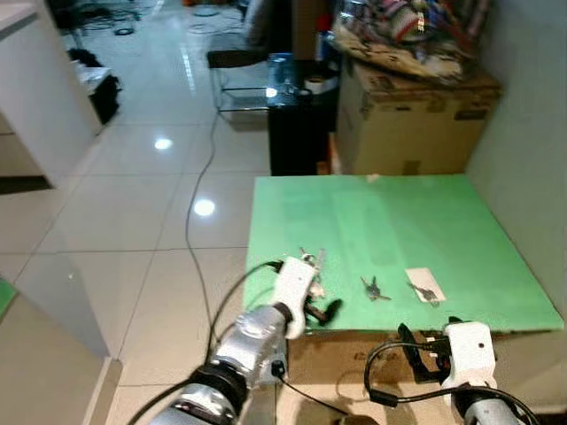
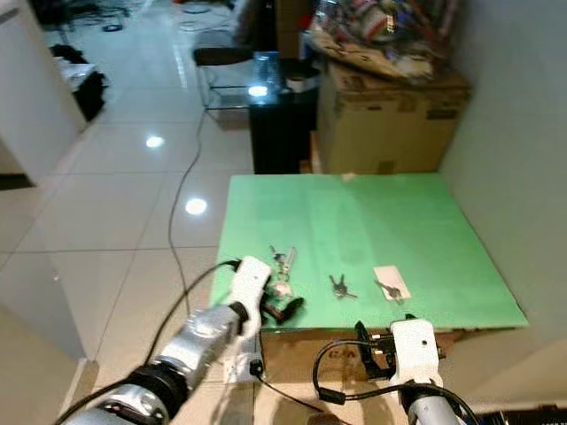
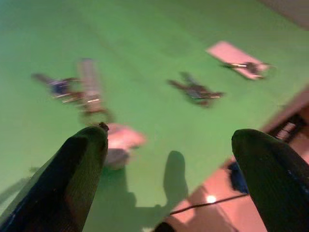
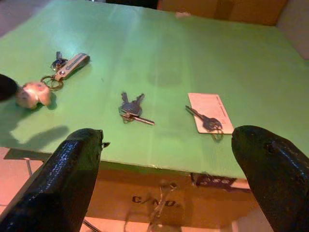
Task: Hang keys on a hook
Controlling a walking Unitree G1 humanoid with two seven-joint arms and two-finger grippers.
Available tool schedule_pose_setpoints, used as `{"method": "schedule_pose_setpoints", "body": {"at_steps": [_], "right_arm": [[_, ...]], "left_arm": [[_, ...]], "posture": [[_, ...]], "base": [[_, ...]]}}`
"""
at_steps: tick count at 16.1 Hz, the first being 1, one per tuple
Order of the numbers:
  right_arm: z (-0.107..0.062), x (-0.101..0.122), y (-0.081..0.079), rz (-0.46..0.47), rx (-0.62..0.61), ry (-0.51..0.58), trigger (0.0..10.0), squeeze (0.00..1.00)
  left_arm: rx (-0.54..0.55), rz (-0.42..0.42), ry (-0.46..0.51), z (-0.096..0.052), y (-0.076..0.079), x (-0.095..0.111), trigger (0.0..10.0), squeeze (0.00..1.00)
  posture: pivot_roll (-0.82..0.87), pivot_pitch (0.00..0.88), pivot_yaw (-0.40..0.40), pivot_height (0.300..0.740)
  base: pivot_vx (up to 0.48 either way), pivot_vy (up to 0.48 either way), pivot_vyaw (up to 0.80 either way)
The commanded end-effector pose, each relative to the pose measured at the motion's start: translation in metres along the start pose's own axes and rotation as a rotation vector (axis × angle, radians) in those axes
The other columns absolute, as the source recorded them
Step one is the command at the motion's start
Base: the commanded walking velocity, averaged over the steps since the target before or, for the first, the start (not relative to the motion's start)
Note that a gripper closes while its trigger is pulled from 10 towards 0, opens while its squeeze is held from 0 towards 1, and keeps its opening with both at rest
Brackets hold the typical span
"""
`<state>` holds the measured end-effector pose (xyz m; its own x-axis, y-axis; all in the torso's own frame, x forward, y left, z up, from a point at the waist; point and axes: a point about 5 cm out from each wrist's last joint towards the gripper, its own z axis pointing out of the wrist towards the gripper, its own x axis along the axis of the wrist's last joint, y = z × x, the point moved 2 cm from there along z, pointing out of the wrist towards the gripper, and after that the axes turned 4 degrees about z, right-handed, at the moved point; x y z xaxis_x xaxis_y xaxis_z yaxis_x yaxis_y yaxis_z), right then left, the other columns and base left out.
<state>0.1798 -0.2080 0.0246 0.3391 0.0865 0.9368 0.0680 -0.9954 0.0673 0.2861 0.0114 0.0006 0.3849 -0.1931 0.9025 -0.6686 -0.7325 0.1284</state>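
Observation:
Three key sets lie near the front of a green table top (image 1: 390,221). At the left is a strap keychain (image 4: 67,67) with a beige charm (image 4: 33,94). Three keys (image 4: 131,110) lie in the middle. A single key on a white card (image 4: 210,113) lies at the right. My left gripper (image 3: 171,135) hovers open over the table's front left edge, one finger (image 3: 82,164) just beside the charm (image 3: 120,140). My right gripper (image 4: 166,135) stands open, above and in front of the table's front edge, facing the middle keys.
A cardboard box (image 1: 412,115) piled with clutter stands behind the table, beside a black stand (image 1: 297,124). A pale wall (image 1: 532,133) runs along the right. A cable (image 1: 199,195) trails over the glossy tiled floor at the left, near a white cabinet (image 1: 44,88).

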Motion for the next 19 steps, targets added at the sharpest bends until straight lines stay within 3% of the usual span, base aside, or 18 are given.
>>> {"method": "schedule_pose_setpoints", "body": {"at_steps": [1,6,10,16,19], "right_arm": [[-0.005,0.002,-0.002,-0.014,-0.002,0.015,10.0,0.0],[-0.012,0.0,-0.012,-0.018,0.023,0.017,10.0,0.0],[-0.025,-0.002,-0.019,-0.017,0.026,0.008,10.0,0.0],[-0.04,0.019,-0.035,-0.015,0.059,0.048,10.0,0.0],[-0.055,0.035,-0.05,-0.015,0.064,0.056,10.0,0.0]], "left_arm": [[0.011,0.04,0.018,0.002,-0.003,0.008,10.0,0.0],[0.087,0.113,0.058,0.009,-0.002,0.021,10.0,0.0],[0.114,0.092,0.032,0.011,-0.004,0.019,10.0,0.0],[0.097,0.036,0.001,0.019,0.008,0.022,10.0,0.0],[0.065,0.029,0.004,0.024,0.021,0.024,10.0,0.0]], "posture": [[-0.29,0.034,0.086,0.74],[-0.32,0.071,0.095,0.74],[-0.35,0.099,0.108,0.74],[-0.37,0.145,0.109,0.74],[-0.39,0.162,0.115,0.74]], "base": [[0.0,0.0,0.0],[0.0,0.0,0.0],[0.0,0.0,0.0],[0.0,0.0,0.0],[0.0,0.0,0.0]]}}
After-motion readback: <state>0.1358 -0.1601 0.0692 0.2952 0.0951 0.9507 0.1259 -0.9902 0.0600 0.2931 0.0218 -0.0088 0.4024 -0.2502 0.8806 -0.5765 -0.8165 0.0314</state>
